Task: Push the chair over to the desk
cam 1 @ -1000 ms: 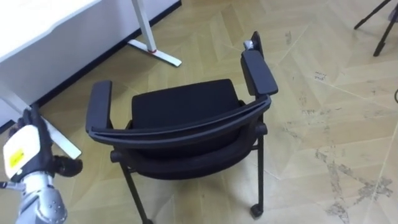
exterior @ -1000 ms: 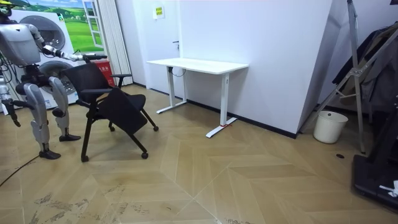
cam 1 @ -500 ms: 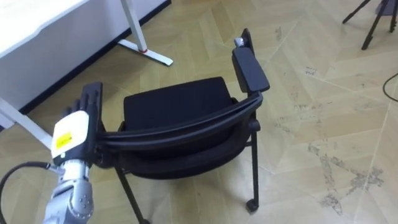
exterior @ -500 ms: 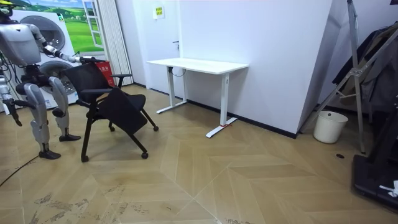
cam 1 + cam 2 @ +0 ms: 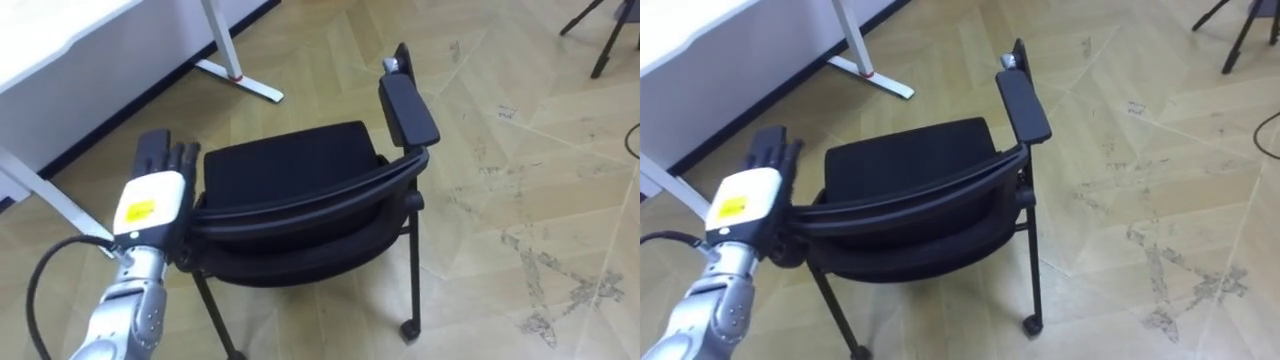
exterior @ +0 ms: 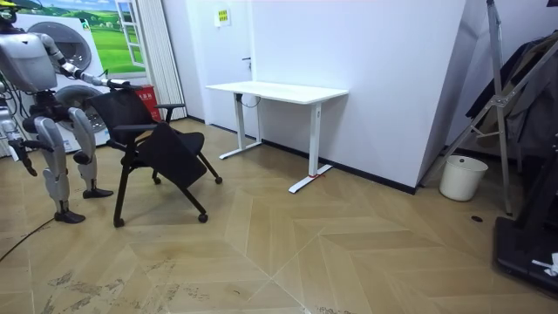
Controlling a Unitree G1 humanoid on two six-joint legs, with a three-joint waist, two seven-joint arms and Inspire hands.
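Black armchair (image 5: 290,170) with one robot hand just above it, short of the desk

The armchair stands on the wooden floor (image 5: 500,200) on small casters, one of them (image 5: 407,328) at the foot of its near right leg. Its seat faces a white desk (image 5: 50,45), which is near but apart from it, ahead and to the robot's left. The room view shows the robot standing right behind the curved backrest (image 5: 320,200). Its left hand (image 5: 150,200) hovers over the chair's left armrest where that meets the backrest. The fingers (image 5: 165,158) are straight and point forward, curled round nothing. A flat hand suits pushing, since the chair need only roll, not be lifted. The right armrest (image 5: 408,108) is free. The right hand (image 6: 32,166) hangs low by the robot's side in the room view, and its fingers are open. Pressing on one side alone would probably swing the chair, so the push may need steering toward the desk.
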